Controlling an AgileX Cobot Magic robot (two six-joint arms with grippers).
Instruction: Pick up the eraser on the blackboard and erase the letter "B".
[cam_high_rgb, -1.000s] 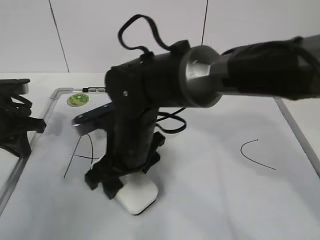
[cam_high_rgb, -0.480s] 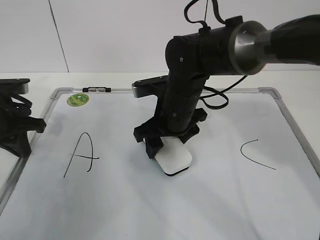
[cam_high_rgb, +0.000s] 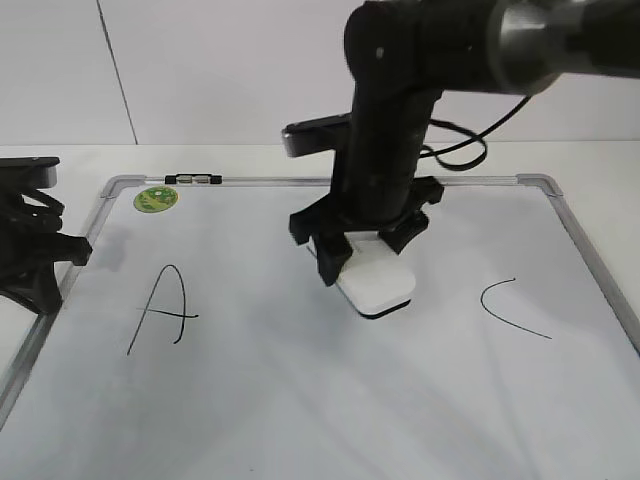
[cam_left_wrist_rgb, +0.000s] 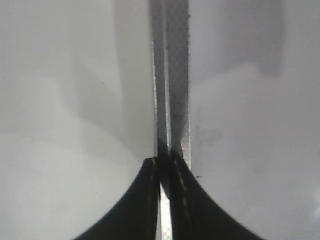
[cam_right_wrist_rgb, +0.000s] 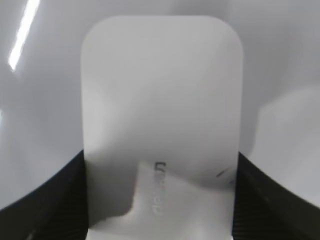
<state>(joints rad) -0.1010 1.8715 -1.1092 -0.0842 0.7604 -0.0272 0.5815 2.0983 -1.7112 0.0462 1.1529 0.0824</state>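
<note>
The white eraser (cam_high_rgb: 377, 284) with its thin dark base is held in my right gripper (cam_high_rgb: 367, 262), which is shut on it, at the middle of the blackboard (cam_high_rgb: 300, 400). The eraser fills the right wrist view (cam_right_wrist_rgb: 161, 125) between the two black fingers (cam_right_wrist_rgb: 160, 200). No letter "B" shows on the board; the spot between the handwritten "A" (cam_high_rgb: 162, 308) and "C" (cam_high_rgb: 512, 308) is bare or covered by the eraser. My left gripper (cam_high_rgb: 40, 262) rests at the board's left edge; in the left wrist view (cam_left_wrist_rgb: 164, 175) its jaws are together over the metal frame (cam_left_wrist_rgb: 172, 75).
A round green sticker (cam_high_rgb: 156, 199) sits at the board's top left corner, next to a small clip (cam_high_rgb: 192, 179) on the frame. The right arm's black cable loops above the board's top edge (cam_high_rgb: 470, 150). A white wall stands behind.
My right gripper has carried the eraser from the lower left near the "A" rightward and farther back to the board's middle. The left arm has not moved.
</note>
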